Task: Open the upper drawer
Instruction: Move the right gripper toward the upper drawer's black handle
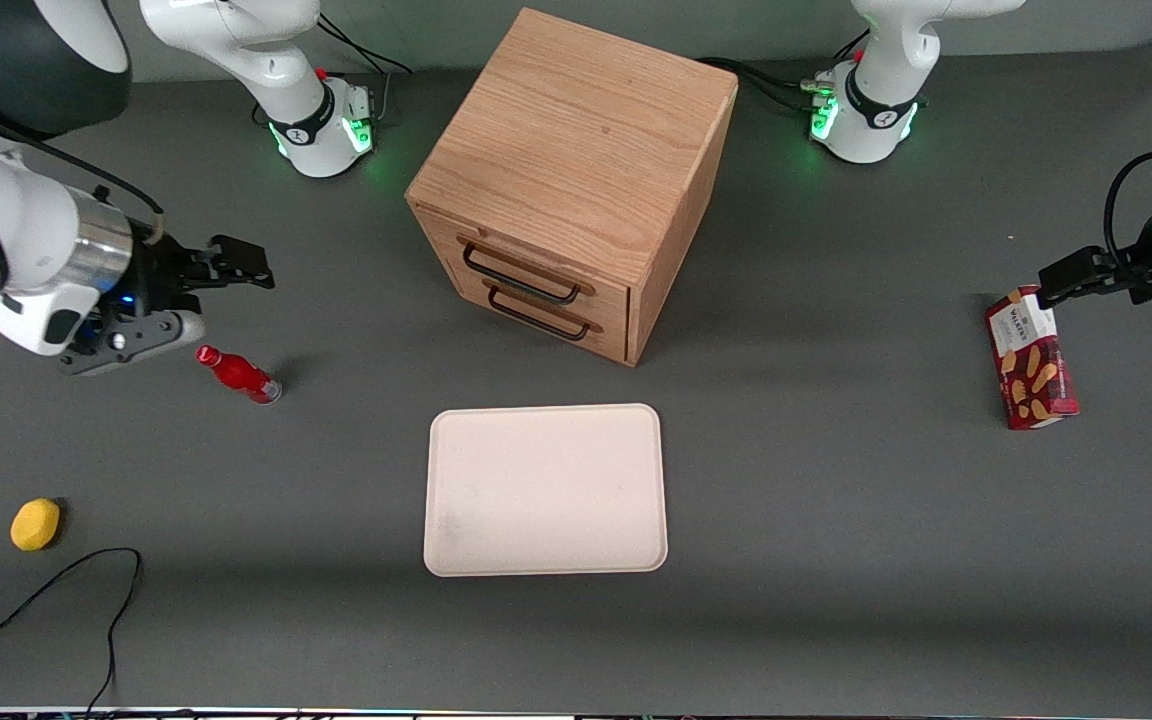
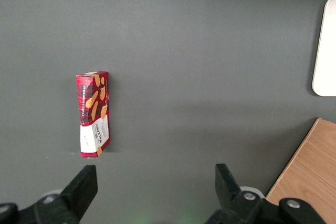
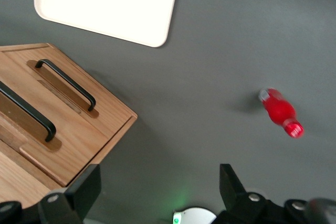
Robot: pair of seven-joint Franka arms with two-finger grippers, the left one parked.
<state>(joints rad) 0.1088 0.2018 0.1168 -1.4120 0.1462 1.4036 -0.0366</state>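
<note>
Claw [image 1: 241, 262] hangs wide and empty toward the working arm's end of the counter [image 1: 836, 500], above the red bottle [image 1: 239, 374]; upper drawer [image 1: 526, 272] sits closed in the oak cabinet [image 1: 576, 130], well apart; best approach: level the fingers around the middle of its black handle [image 1: 521, 278], then pull straight outward, avoiding the lower drawer [image 1: 544, 318].
</note>
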